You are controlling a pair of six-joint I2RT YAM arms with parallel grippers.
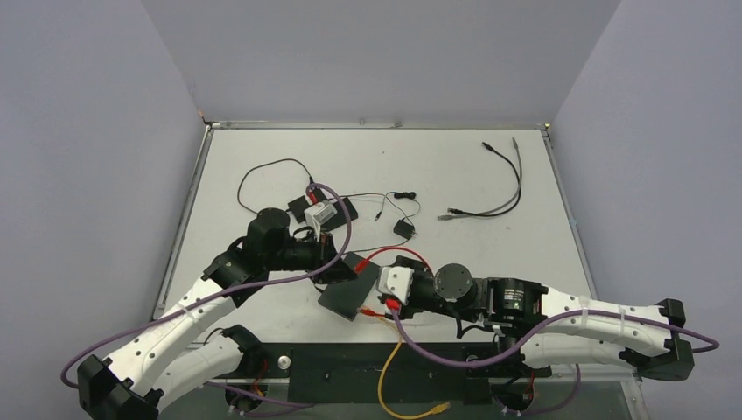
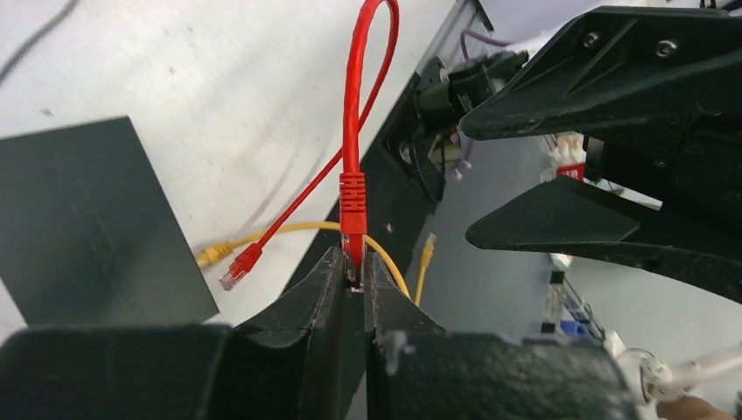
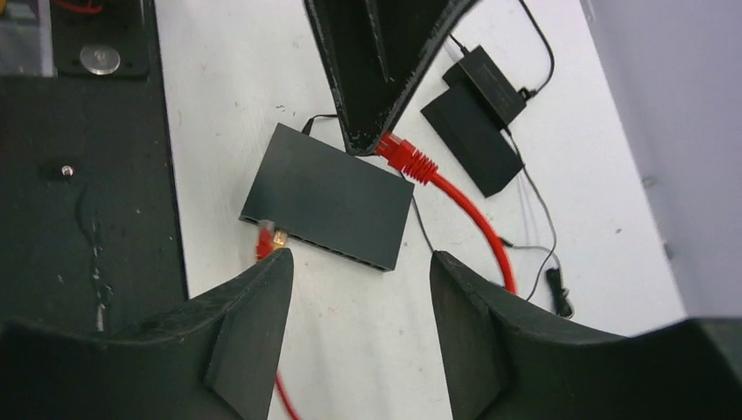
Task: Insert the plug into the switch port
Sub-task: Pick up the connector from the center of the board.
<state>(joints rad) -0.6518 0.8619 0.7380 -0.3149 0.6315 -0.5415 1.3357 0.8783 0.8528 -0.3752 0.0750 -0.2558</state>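
Your right gripper [image 3: 359,271] hangs wide open and empty at the near right side of the switch [image 3: 324,197]. Above its far edge, your left gripper [image 2: 353,264] pinches the red plug [image 2: 353,197] tight by its tip. The plug lies left-right, tip pointing left, cable [image 3: 477,219] trailing right.
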